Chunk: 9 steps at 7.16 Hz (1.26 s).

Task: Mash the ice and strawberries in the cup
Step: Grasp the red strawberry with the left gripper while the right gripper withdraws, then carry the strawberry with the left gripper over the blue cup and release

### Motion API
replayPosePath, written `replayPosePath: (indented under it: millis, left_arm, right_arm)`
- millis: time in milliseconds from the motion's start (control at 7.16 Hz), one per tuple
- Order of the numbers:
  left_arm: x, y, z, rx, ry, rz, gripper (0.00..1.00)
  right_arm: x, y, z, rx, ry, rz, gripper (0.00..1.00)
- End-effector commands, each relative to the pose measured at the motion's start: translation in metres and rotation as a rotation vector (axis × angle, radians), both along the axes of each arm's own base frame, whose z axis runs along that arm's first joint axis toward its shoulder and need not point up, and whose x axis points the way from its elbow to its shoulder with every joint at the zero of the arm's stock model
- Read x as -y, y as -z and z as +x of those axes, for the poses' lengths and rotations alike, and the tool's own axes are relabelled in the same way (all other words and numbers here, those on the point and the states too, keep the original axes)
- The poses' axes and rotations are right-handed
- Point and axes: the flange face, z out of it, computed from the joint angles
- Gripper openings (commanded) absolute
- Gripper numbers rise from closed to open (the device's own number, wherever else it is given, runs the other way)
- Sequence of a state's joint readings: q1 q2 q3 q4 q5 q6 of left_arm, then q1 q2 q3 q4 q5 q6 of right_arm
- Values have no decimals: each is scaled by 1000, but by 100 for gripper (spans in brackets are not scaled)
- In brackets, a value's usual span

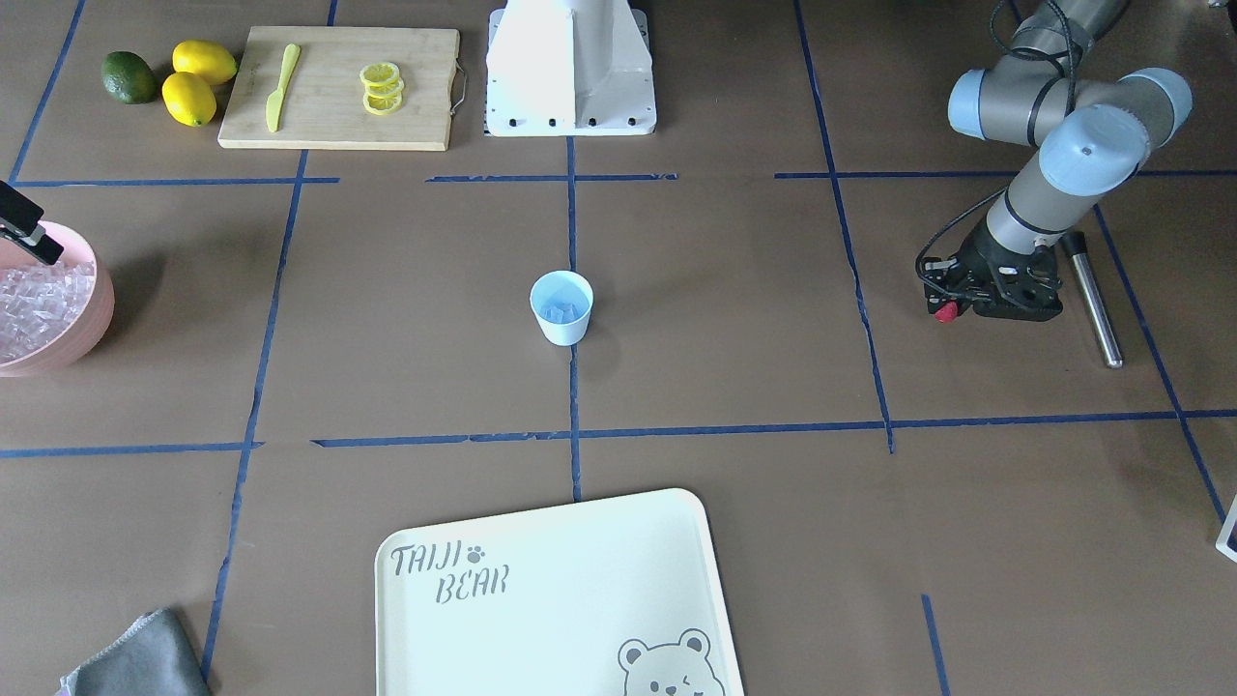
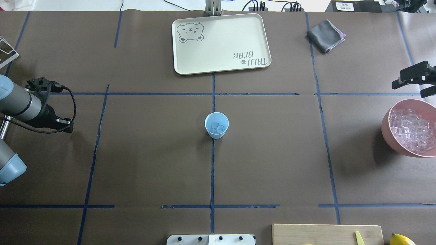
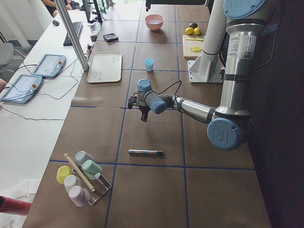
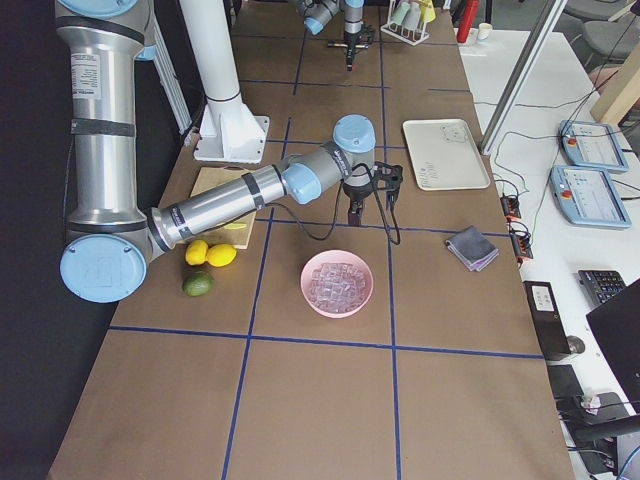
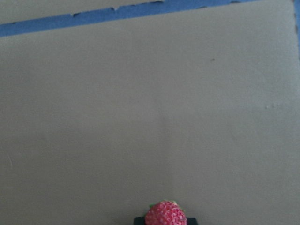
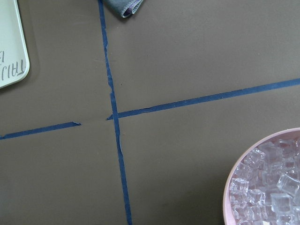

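Observation:
The light-blue cup (image 1: 560, 307) (image 2: 216, 125) stands upright at the table's middle with a few clear ice cubes (image 2: 217, 128) in it. More ice (image 2: 410, 131) fills the pink bowl (image 2: 386, 126) on my right. My left gripper (image 1: 950, 310) hangs low over the table far to my left of the cup, shut on a small red strawberry (image 1: 945, 311) (image 5: 165, 214). My right gripper (image 2: 396, 82) hovers just beyond the pink bowl. Its fingers are wide open.
A metal rod (image 1: 1092, 300) lies beside the left arm. A cream tray (image 2: 238, 64) and grey cloth (image 2: 325, 35) sit on the far side. A cutting board (image 1: 319, 121) with lemon slices, a knife, lemons and a lime is near the base. A cup rack (image 3: 83, 178) stands at the left end.

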State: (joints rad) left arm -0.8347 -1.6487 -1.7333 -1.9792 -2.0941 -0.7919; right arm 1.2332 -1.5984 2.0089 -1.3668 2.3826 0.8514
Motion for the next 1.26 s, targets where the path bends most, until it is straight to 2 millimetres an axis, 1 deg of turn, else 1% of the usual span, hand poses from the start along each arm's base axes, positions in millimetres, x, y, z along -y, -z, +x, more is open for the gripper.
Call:
replayPosePath:
  millis: [0, 140, 279, 419, 559, 698, 838, 978, 1117]
  left_arm:
    - [21, 99, 22, -137, 87, 4, 0]
    - [36, 168, 51, -236, 140, -76, 0]
    - [24, 235, 96, -301, 145, -137, 0]
    - [5, 294, 144, -352, 154, -201, 0]
    - [14, 335, 173, -357, 185, -194, 0]
    - [14, 368, 208, -322, 182, -202, 0]
    - [5, 381, 222, -313, 178, -207, 0]
    - [2, 379, 225, -311, 186, -223, 0]
    - [-11, 370, 239, -295, 195, -202, 0]
  right_arm:
    - [-1, 1, 1, 2, -1, 2, 99]
    - [-1, 1, 1, 2, -1, 3, 99]
    - [-1, 2, 3, 3, -5, 5, 99]
    - [-3, 1, 6, 2, -9, 3, 99]
    - [-4, 3, 8, 4, -13, 7, 99]
    - [-8, 4, 9, 4, -13, 9, 99]
    - [-11, 5, 11, 5, -13, 10, 99]
    - [-11, 5, 11, 4, -13, 9, 99]
    - [-11, 5, 11, 5, -13, 10, 99]
